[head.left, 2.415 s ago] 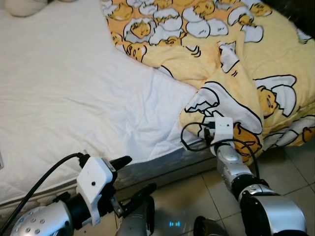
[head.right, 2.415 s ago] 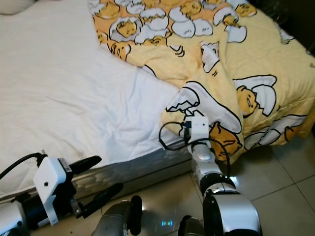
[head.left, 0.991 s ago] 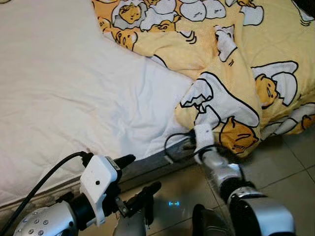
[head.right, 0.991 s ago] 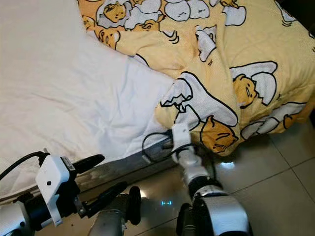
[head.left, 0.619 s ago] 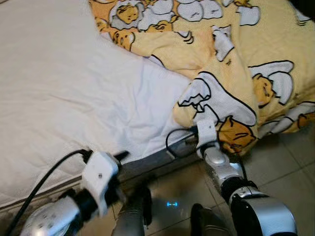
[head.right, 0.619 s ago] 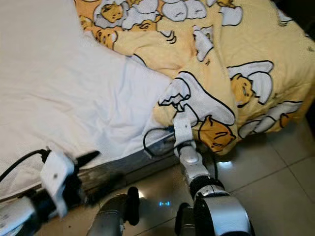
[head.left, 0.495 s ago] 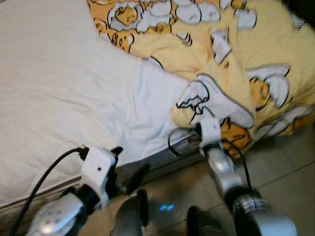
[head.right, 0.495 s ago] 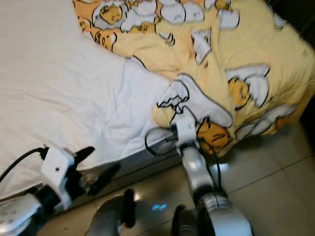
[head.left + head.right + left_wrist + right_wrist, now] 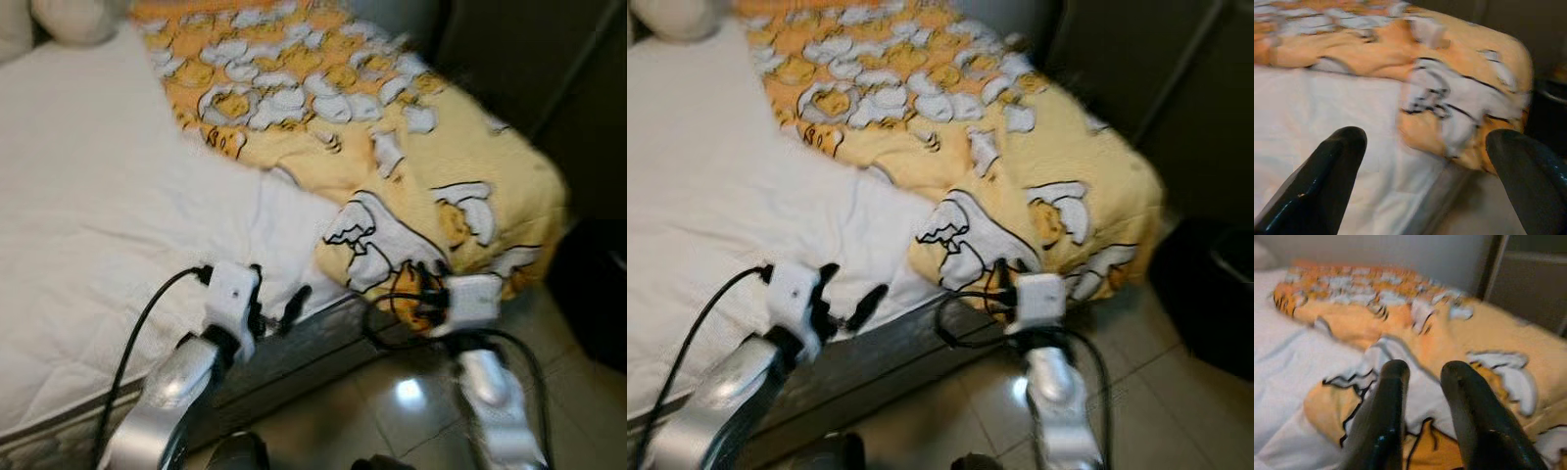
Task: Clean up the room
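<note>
Nearest, at the bed's (image 9: 294, 348) near edge: left gripper (image 9: 277, 305) raised, fingers spread wide, nothing between them. Beside it, right gripper (image 9: 1422, 396) aimed at the bunched corner of the yellow blanket (image 9: 392, 235), fingers a narrow gap apart and apparently empty, though blurred. Farther on, blanket heaped across the bed's right half, draping over the near right corner; bare white sheet (image 9: 88, 225) toward the left edge. Risks: closing short and catching only air, pinching the sheet along with the blanket, or snagging the wrist cable (image 9: 392, 313) in loose folds.

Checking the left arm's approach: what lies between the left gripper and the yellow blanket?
In the left eye view, white sheet lies between left gripper and yellow blanket.
</note>
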